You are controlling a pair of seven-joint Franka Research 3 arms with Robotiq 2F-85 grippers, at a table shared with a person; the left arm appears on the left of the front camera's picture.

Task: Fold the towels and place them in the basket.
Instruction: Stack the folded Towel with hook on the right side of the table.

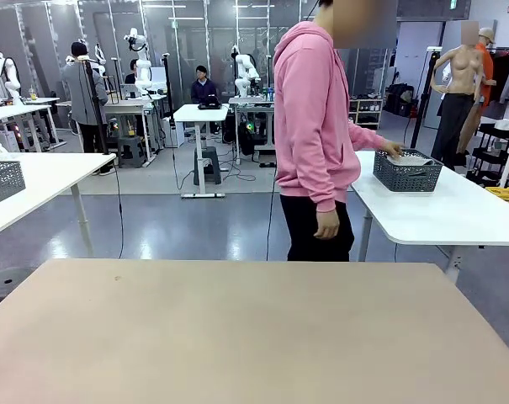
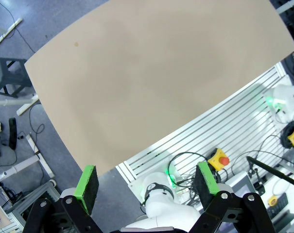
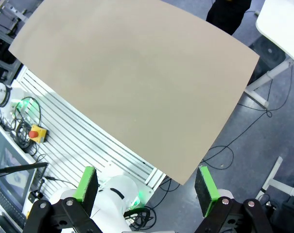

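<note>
Beige table (image 1: 237, 337) nearest, top bare, small dark speck near far-left area. Dark grey wire-mesh basket (image 1: 407, 172) well off on white side table (image 1: 456, 210) at right, something pale, white-ish inside, likely a towel (image 1: 410, 160), too small to confirm. Person in pink hoodie (image 1: 317, 118) standing past far edge, turned toward side table, one hand (image 1: 392, 150) at basket rim, other hand (image 1: 326, 224) hanging at hip. Left gripper (image 2: 147, 183) held high over near table edge, green pads wide apart, nothing between. Right gripper (image 3: 146, 185) same: raised above near-right corner, jaws spread, empty. Slotted aluminium base plate (image 3: 74, 141) with cables below both. Second grey basket (image 1: 2, 180) on another white table far left.
</note>
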